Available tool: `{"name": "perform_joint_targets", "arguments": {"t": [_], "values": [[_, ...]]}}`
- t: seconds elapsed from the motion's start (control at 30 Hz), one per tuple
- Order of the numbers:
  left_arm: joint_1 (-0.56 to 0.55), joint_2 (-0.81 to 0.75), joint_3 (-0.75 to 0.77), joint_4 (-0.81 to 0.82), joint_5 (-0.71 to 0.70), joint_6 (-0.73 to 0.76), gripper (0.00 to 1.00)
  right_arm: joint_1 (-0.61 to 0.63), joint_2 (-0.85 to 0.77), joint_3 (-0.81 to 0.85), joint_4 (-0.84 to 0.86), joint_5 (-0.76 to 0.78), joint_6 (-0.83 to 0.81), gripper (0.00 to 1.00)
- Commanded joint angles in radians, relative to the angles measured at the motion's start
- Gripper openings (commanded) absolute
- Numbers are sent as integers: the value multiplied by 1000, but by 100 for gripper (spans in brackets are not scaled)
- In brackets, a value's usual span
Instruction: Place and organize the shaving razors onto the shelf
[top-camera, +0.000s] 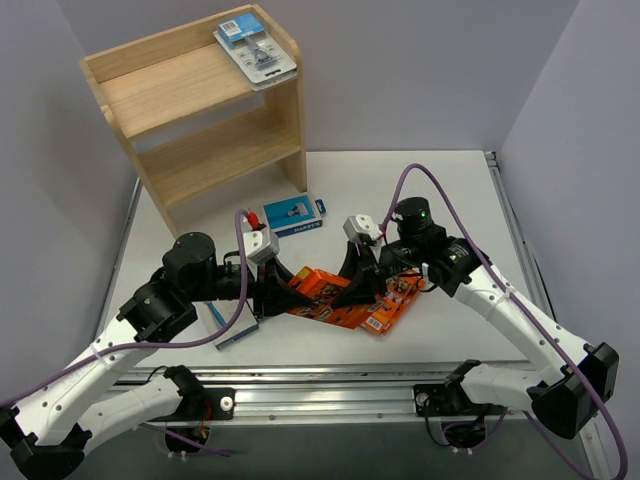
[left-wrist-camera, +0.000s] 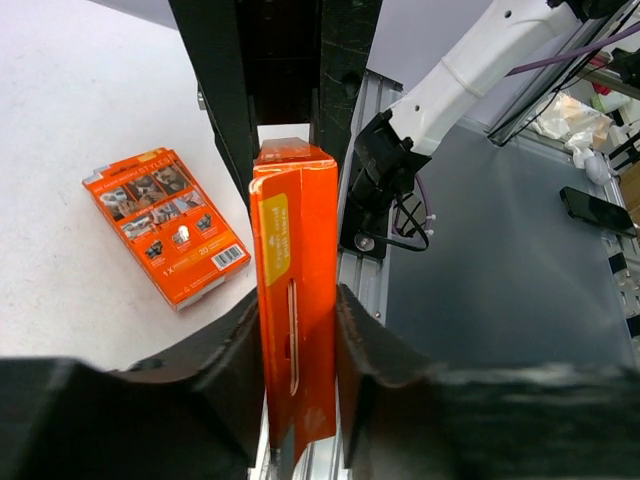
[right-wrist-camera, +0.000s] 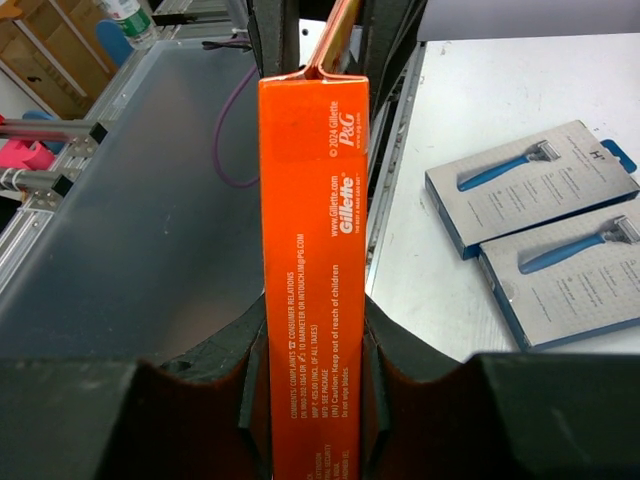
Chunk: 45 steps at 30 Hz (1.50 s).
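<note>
Shaving razors are mostly not yet shelved. Only one clear plastic blister pack with a blue header lies on the top tier of the small pale wooden two-tier shelf, at its right end and overhanging the rim; no pack shows on the lower tier. Two flat grey cardboard boxes with blue edges, each picturing a blue razor, lie side by side on the white surface near the shelf's foot. A flat bright orange cardboard box is held between the arms, the left gripper pinching one end and the right gripper pinching the other. A second orange box lies flat nearby. The held box's edge reads "Gillette", "P&G", "© 2024" and "Keep out of reach of children". The lying box shows "1X" and a barcode. The grey boxes' print is too small to read.
</note>
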Motion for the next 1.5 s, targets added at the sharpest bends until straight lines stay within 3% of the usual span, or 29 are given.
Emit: {"name": "perform_joint_targets", "arguments": {"t": [0.0, 0.1, 0.13, 0.2, 0.27, 0.33, 0.37, 0.7, 0.97, 1.27, 1.47], "values": [[0, 7, 44, -30, -69, 37, 31, 4, -9, 13, 33, -54, 15, 0], [1, 9, 75, -74, -83, 57, 19, 4, -9, 10, 31, -38, 21, 2], [0, 10, 82, -88, -92, 65, 10, 3, -9, 7, 31, -31, 23, 3], [1, 15, 115, -139, -104, 88, 3, 3, -13, 6, 34, -21, 23, 14], [1, 18, 138, -170, -127, 107, 2, 4, -18, -2, 46, -15, 38, 14], [0, 20, 164, -205, -139, 125, 2, 4, -21, -5, 59, -3, 44, 33], [1, 20, 171, -216, -141, 131, 2, 3, -24, -5, 59, 23, 46, 48], [1, 17, 368, -484, -283, 277, 2, -28, -114, -42, 128, 193, 98, 77], [1, 38, 598, -656, -463, 410, 2, -60, -193, -106, 256, 454, 242, 80], [-14, 188, 937, -811, -759, 652, 2, -69, -256, -198, 326, 466, 285, 81], [-95, 311, 1124, -814, -961, 830, 2, -77, -248, -209, 324, 446, 280, 81]]}}
